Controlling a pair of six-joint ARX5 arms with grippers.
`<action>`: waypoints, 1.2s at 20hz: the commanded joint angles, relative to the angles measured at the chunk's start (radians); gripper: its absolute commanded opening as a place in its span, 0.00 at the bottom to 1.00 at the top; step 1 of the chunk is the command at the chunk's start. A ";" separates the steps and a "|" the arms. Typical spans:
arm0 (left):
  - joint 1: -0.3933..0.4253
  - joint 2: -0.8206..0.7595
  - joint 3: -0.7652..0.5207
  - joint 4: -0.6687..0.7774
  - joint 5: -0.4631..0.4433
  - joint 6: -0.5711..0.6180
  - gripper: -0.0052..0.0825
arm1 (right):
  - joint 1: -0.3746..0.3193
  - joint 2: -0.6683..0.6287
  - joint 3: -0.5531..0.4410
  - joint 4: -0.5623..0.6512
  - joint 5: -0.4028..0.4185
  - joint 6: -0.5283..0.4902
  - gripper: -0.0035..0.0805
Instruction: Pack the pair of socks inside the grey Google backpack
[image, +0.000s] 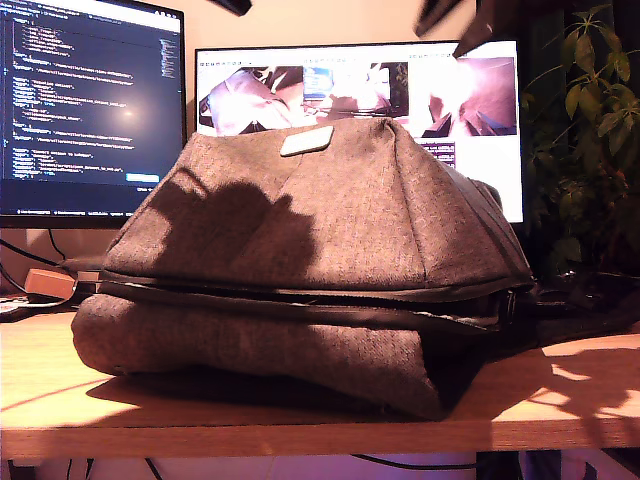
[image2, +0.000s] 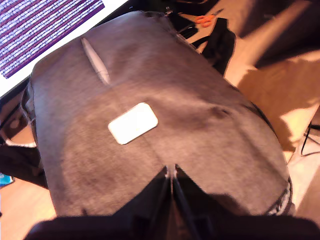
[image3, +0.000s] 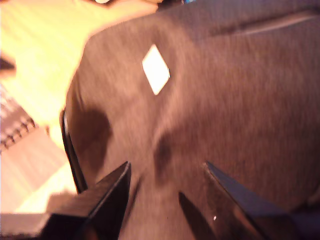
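Backpack (image: 330, 260), grey and slumped on the tabletop (image: 300, 410), looks soft, bulky and limp, best taken at its black zip seam (image: 300, 292); my second hand (image3: 167, 187) hovers open above it, my first hand's (image2: 172, 210) state unclear, socks unseen.

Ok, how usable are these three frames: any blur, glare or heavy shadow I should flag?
Exterior view: sharp, but dark arm shadows fall across the backpack and bright monitors sit behind it. First wrist view: mild blur, the pale patch blown out, my first tool a dark smear. Second wrist view: strong motion blur and orange glare on the table; my second tool open.
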 joint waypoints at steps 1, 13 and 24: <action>0.031 -0.002 0.008 0.034 0.023 -0.007 0.04 | -0.002 0.015 -0.020 0.066 0.004 0.001 0.01; 0.294 -0.029 -0.096 0.240 0.166 -0.017 0.04 | -0.089 -0.095 -0.233 0.565 0.300 0.041 0.03; 0.303 -0.374 -0.431 0.356 0.196 -0.078 0.04 | -0.119 -0.556 -0.573 0.586 0.272 0.098 0.03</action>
